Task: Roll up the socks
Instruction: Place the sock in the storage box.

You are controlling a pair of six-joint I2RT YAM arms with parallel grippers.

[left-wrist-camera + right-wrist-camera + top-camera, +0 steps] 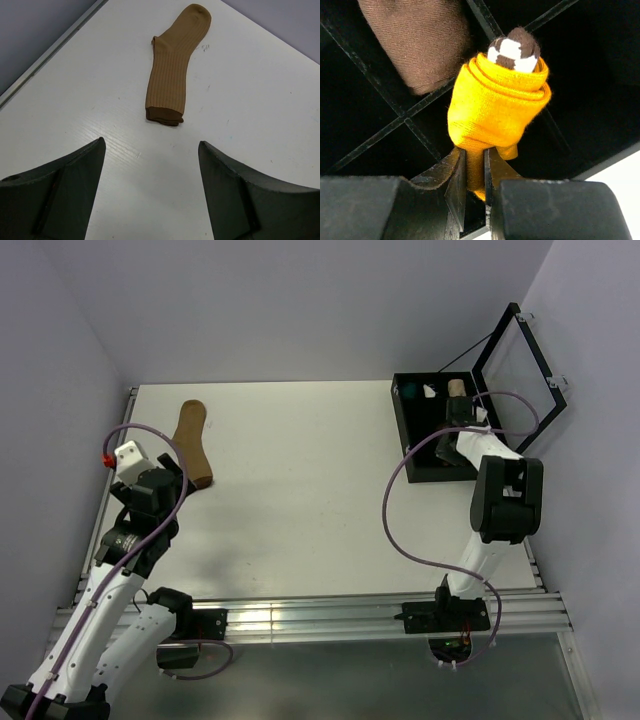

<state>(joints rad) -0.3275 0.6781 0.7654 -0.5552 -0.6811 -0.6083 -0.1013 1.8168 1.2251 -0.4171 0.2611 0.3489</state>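
A plain tan sock (172, 70) lies flat on the white table, its darker cuff end nearest my left gripper (151, 145). That gripper is open and empty, a short way back from the cuff. From above, the tan sock (193, 443) is at the far left, with the left gripper (172, 472) just beside its near end. My right gripper (475, 165) is shut on the lower end of a rolled mustard-orange sock (497, 105). This roll has a brown-and-white checked end (514, 50) at its top and is over a compartment of the black box (420, 472). A dark brown sock (420, 40) sits in a neighbouring compartment.
The black box has thin cross dividers (402, 117) and its clear lid (520, 370) stands open at the back right. Small teal (408, 392), white (430, 390) and cream (458, 388) bundles sit in its far compartments. Grey walls close off the table's left and back.
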